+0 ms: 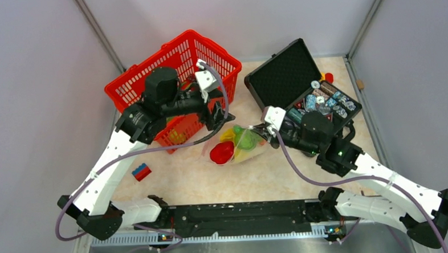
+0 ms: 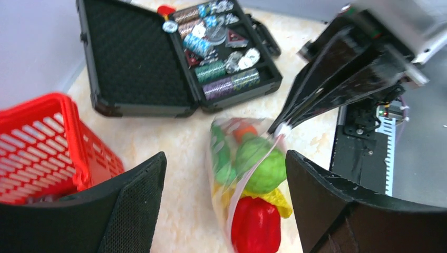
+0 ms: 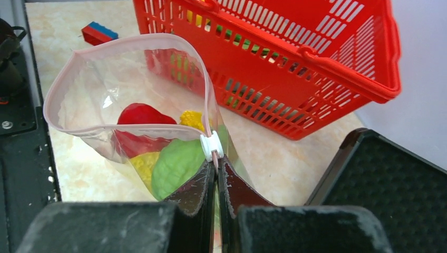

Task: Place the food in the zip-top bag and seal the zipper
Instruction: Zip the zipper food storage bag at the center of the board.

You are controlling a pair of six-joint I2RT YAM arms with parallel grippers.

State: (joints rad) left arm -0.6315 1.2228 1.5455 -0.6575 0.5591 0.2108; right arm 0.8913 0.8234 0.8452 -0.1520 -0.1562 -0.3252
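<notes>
The zip-top bag (image 1: 234,144) lay mid-worktop (image 1: 178,185), just beside the near right corner of the red basket (image 1: 173,60) and left of the open black case (image 1: 299,83). Inside it showed a red piece (image 3: 139,113), a green round fruit (image 3: 176,163) and a yellow piece (image 3: 192,118). The right gripper (image 3: 216,168) had its jaws pinched narrow on the bag's rim just below the white slider (image 3: 212,146), while the pink zipper (image 3: 126,41) gaped in an open loop. The left gripper (image 2: 225,157) hung above the bag, jaws wide, holding nothing. A red-and-blue block (image 1: 141,172) sat further left.
</notes>
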